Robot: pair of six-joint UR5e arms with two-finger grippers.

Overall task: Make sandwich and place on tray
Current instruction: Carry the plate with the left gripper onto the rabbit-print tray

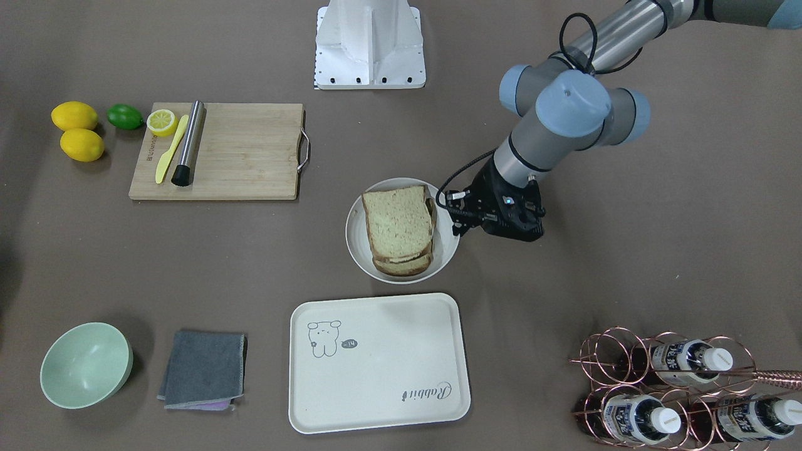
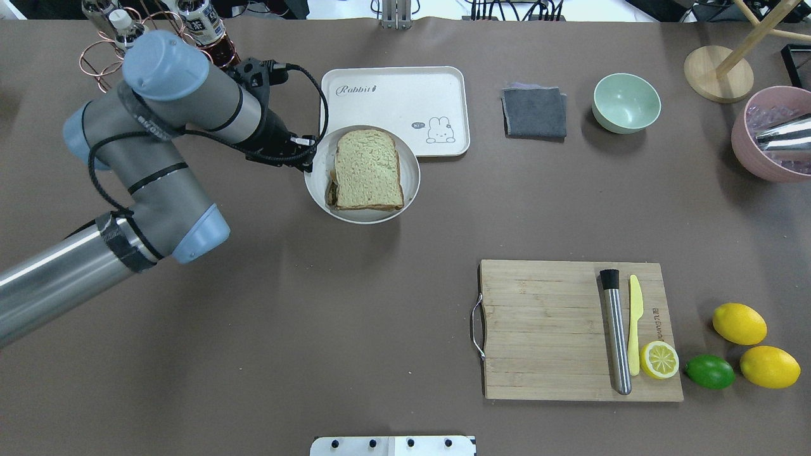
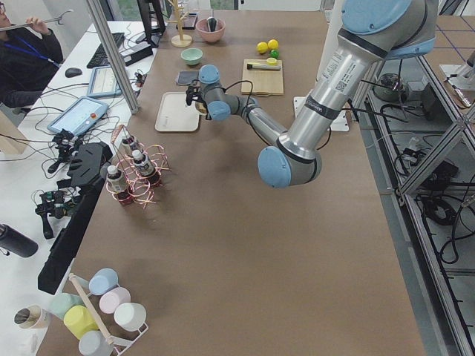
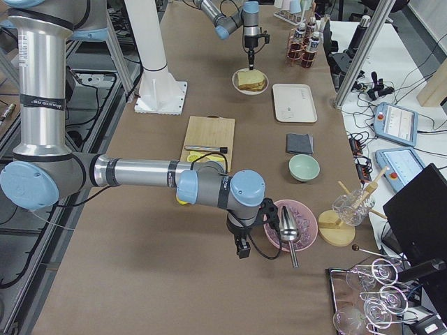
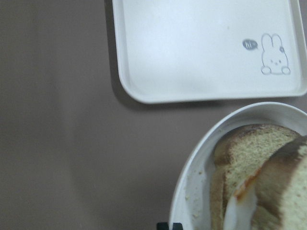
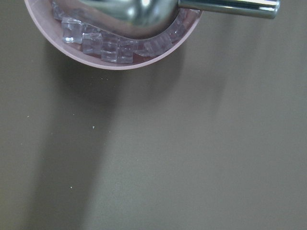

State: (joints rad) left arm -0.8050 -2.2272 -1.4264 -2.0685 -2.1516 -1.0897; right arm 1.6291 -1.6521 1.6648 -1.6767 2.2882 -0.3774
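We are seeing left tool [image 2: 307,161] hanging at plate [image 2: 413,174] rim beside sandwich [image 2: 367,170], tray [image 2: 393,101] just beside plate. Right tool [image 4: 242,250] near pink bowl [image 2: 747,149]. Left grips the plate rim; we cannot tell whether right is open or shut.

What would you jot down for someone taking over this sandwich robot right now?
Left gripper: shut, holding the rim of the round plate, beside the sandwich.
Right gripper: far off, by the pink ice bowl; whether it is open or shut cannot be told.
Sandwich: two bread slices with egg between them, lying on the plate.
Tray: next to the plate, nothing on it.
Done: the sandwich is made.
Left: move it onto the tray.
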